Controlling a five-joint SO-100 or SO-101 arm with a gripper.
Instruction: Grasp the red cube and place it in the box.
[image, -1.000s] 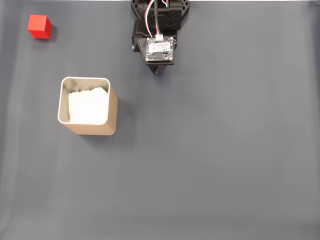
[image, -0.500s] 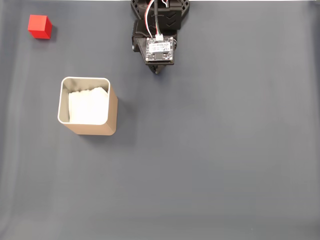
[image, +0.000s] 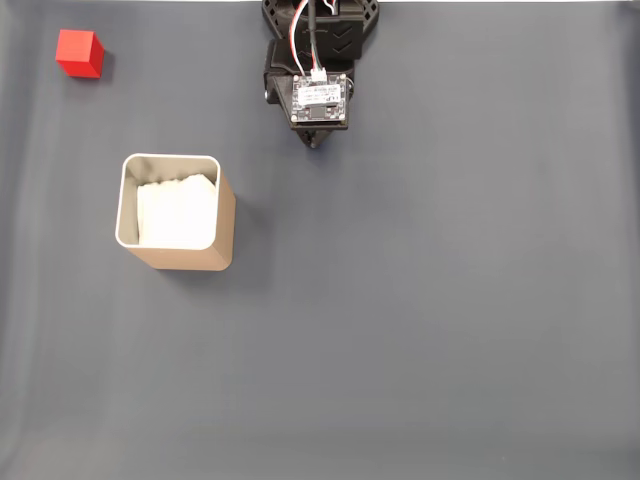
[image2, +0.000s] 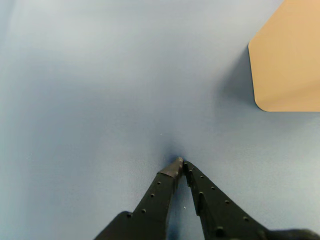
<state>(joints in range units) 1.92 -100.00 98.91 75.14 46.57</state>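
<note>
Grey matting covers the counter (image: 430, 320) in the fixed view, and three items are recorded on it. The red cube (image: 79, 53) is found in the upper left corner, resting flat, well apart from everything else and untouched. The box (image: 176, 211) is stood upright below and to the right of the cube, its opening facing up and white lining visible inside, so that a drop from above would be received. The arm (image: 318, 60) is seen folded at the top centre, with a small circuit board facing the camera; its tip points down toward the matting. From this placement the grasp is judged not yet begun, and a reach toward the upper left corner would be called for first.

In the wrist view, the gripper (image2: 180, 164) is observed with its jaws pressed together at the tips, nothing held between them. The tips appear to sit at or just above the counter, though contact cannot be confirmed from this angle. A tan wall of the box is noted at the upper right edge, apart from the jaws. Such a closed, lowered posture is consistent with a rest position.
</note>
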